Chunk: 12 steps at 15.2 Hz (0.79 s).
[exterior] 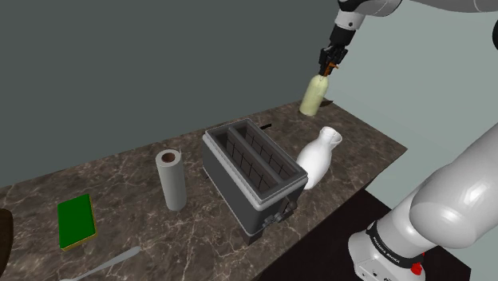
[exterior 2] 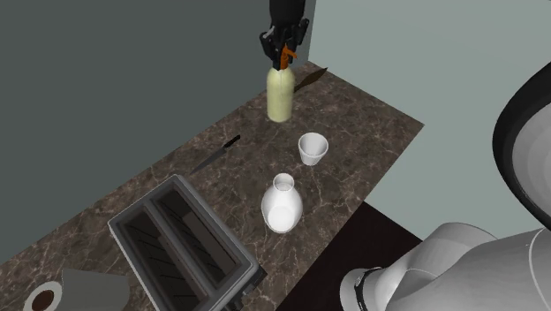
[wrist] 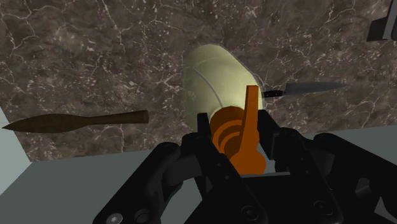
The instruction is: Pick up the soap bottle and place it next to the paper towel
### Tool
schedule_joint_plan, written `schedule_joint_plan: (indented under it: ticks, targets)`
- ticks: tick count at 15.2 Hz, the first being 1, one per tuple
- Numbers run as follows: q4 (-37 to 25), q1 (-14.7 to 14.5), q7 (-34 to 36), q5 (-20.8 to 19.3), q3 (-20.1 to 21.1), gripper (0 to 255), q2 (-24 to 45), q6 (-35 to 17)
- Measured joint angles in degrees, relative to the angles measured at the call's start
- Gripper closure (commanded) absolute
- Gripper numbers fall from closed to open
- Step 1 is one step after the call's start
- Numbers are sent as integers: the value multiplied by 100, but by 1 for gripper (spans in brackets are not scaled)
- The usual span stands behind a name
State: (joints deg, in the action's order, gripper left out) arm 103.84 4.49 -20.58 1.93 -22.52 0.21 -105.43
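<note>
arm: white, rounded | joints: dark | end effector: black

Fig. 1. My arm rises from its base at the shoulder view's lower right, passes out of frame, and comes back in at the top. There the white wrist points down and to that view's left. The black gripper hangs below the wrist, tips downward.

Fig. 2. In the second exterior view the gripper comes in from the top edge, near vertical. The arm bulks large at lower right.

Fig. 3. In the wrist view my gripper clasps the orange pump of the bottle. Its fingers press the pump, one on each side.
</note>
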Motion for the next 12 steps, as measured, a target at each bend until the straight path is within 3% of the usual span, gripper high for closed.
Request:
schedule_joint_plan:
  ticks: [12]
  targets:
    - [-1012,12,7,21,-11,255,68,949]
